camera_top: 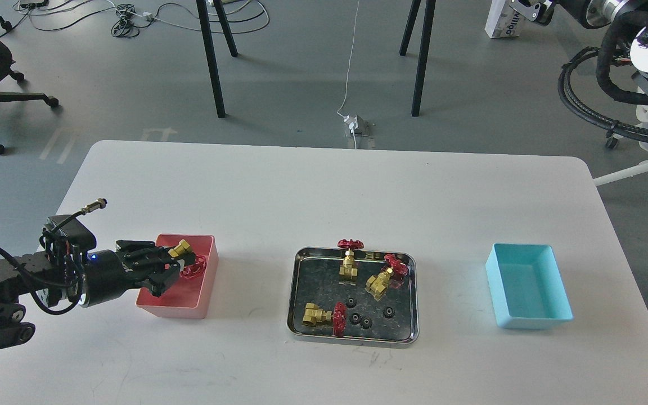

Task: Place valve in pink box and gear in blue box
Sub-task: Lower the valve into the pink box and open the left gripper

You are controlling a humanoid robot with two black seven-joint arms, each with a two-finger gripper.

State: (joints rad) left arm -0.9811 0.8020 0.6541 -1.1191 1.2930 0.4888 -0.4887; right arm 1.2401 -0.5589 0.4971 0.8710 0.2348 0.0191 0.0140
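My left gripper (174, 262) reaches in from the left over the pink box (207, 292) and is shut on a valve (184, 253), brass body up and red handwheel down, held inside the box's opening. Whether the valve touches the box floor I cannot tell. The steel tray (297, 292) at the table's middle holds three more valves: one upright (349, 264), one tilted at the right (381, 279), one lying at the front left (319, 315). Several black gears (367, 322) lie in the tray's front half. The blue box (526, 284) stands empty at the right. My right gripper is out of view.
The white table (324, 191) has bare surface behind and in front of the tray and boxes. Beyond the far edge are table legs, cables and a floor socket. An office chair is at the far left and another machine at the far right.
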